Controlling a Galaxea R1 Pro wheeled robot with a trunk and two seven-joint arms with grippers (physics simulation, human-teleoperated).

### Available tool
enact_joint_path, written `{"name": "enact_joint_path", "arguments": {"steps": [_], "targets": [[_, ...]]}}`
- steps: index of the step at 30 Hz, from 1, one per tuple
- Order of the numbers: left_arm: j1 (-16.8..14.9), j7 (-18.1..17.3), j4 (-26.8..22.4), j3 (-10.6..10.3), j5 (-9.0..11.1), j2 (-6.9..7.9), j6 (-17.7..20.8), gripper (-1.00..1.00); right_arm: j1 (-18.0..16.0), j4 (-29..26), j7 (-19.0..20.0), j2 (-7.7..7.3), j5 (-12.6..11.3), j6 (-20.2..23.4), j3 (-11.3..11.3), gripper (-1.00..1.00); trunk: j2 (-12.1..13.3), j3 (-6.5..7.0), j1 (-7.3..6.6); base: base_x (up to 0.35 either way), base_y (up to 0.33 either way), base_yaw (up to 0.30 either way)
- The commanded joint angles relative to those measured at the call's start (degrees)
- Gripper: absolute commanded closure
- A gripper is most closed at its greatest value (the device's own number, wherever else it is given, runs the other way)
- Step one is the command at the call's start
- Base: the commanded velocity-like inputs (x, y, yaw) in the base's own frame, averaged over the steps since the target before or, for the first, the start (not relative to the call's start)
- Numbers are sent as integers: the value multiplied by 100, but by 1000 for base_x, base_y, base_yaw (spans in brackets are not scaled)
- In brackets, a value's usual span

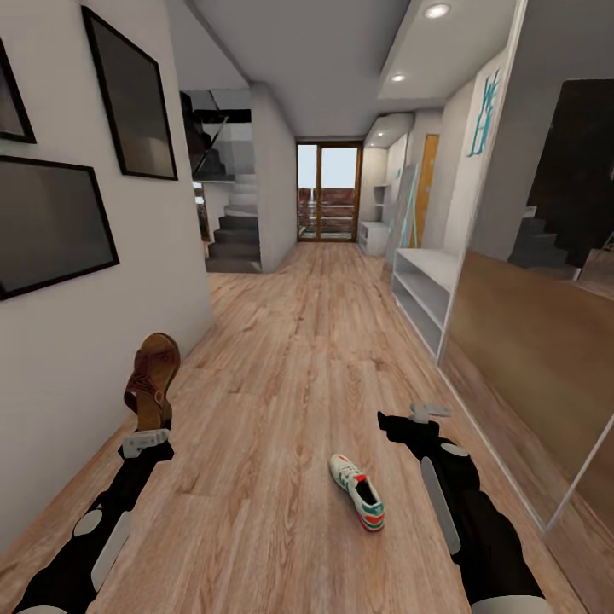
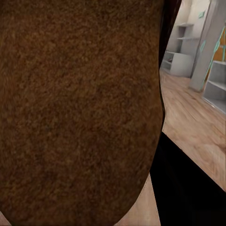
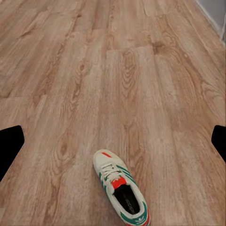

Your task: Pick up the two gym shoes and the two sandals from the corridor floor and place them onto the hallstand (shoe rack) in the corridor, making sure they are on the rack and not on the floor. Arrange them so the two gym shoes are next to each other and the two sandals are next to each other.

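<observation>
Left gripper [image 1: 147, 441]: at about 8 o'clock in your head view, clamped on a brown open-toe sandal with a dark reddish strap and tan footbed [image 1: 153, 380]. The sandal stands upright above the fingers, off the floor, close to the white wall with the dark framed pictures [image 1: 51, 223]. In the left wrist view its brown sole [image 2: 80, 108] sits right against the lens.

Gym shoe: one white lace-up sneaker with green side stripes and red-orange accents [image 1: 357, 491] lies on the light brown wood-grain plank floor [image 1: 281, 358] at about 5 o'clock, between your two arms, untouched. In the right wrist view it lies at the bottom centre, lower than the fingertips, well apart from them.

Right gripper [image 1: 424, 417]: at about 4 o'clock, spread wide and carrying nothing; the dark fingertips [image 3: 10, 147] sit at either edge of the right wrist view with bare planks between them.

Pale grey hallstand with two open shelf tiers [image 1: 424, 290]: at about 2 o'clock along the right wall, well apart from both arms. You can see nothing on the shelf parts that face you.

Progress: early, by my judgement. One sandal is lifted but not yet racked; one sneaker waits on the floor.

Left to do: carry the sandal to the rack, pick up this sneaker, then find the second sandal and second sneaker and pair them.
</observation>
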Motion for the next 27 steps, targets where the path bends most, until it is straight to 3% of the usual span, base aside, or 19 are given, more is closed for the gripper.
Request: {"name": "enact_joint_path", "arguments": {"steps": [1,7,11,18,27], "targets": [[-5,-45,4,7,57,-1,2,100,-2,-7,-37,2,-52,23,-6,-100,-2,-7,0,141,-257,127],[-5,-45,4,7,57,-1,2,100,-2,-7,-37,-6,-52,23,-10,-100,-2,-7,0,91,-160,18],[-42,-69,-13,56,96,-123,-125,100,-2,-137,-2,-10,-51,153,-80,-100,-2,-7,0,0,0,0],[-48,-71,-168,52,100,-213,-301,100,-2,-205,-2,-10,-59,227,-90,-100,-2,-7,0,0,0,0],[-49,-71,-385,42,101,-229,-286,100,-2,-207,-2,-9,-61,225,-90,-100,-2,-7,0,0,0,0]]}}
